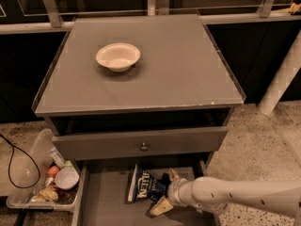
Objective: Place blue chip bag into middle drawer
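Note:
The blue chip bag (143, 184) lies in the open middle drawer (103, 199), a dark navy foil bag with white lettering and a white left edge. My gripper (165, 192) reaches in from the right on a white arm. Its tan fingers (160, 206) sit at the bag's right end, one above and one below it. The bag rests on the grey drawer floor, right of centre.
A cream bowl (118, 56) stands on the cabinet top (188, 69). The upper drawer front with a round knob (144, 147) sits just above the open drawer. A clear plastic bin (42, 182) of small items stands on the floor at the left. A white post (282, 79) stands at the right.

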`<state>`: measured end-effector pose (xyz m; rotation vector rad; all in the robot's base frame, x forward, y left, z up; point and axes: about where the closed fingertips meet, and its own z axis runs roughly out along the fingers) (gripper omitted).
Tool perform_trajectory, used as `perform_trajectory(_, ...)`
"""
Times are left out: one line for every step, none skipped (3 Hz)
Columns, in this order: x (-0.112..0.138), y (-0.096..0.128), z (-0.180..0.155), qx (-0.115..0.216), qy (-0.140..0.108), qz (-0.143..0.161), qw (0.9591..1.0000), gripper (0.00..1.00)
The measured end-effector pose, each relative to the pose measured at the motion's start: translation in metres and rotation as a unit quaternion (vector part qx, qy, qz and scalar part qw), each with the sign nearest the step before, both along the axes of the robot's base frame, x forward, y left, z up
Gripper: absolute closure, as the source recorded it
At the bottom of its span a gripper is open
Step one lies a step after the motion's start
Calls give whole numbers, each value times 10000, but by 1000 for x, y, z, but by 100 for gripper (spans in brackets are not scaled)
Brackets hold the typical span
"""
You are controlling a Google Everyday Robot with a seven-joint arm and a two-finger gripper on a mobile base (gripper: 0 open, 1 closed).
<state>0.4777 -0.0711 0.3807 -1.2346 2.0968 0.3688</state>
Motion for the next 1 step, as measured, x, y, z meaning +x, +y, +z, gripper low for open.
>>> perform_trajectory(0,0,0,0,0,0,10000,0)
